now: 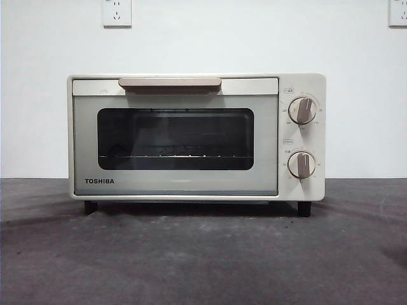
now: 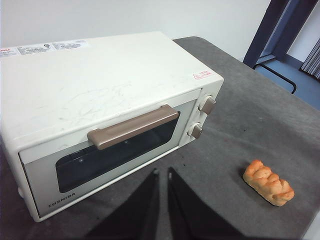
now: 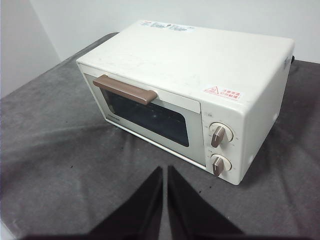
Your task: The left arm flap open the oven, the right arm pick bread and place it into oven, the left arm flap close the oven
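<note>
The cream-white TOSHIBA oven [image 1: 191, 136] stands on the dark grey table with its door closed. Its beige bar handle [image 1: 170, 82] runs along the top of the door and two beige knobs [image 1: 302, 110] sit on its right side. The wire rack shows behind the dark glass. The oven also shows in the left wrist view [image 2: 100, 100] and the right wrist view [image 3: 190, 75]. The bread [image 2: 268, 182], a golden-brown lumpy loaf chunk, lies on the table in front of the oven's knob side, seen only in the left wrist view. My left gripper [image 2: 162, 172] and right gripper [image 3: 164, 170] hang shut above the table in front of the oven, both empty.
The grey cloth-covered table [image 1: 203, 254] stretches in front of the oven. A white wall with two sockets [image 1: 117, 13] stands behind. The table's edge and a dark door frame [image 2: 280, 30] show beyond the bread's side.
</note>
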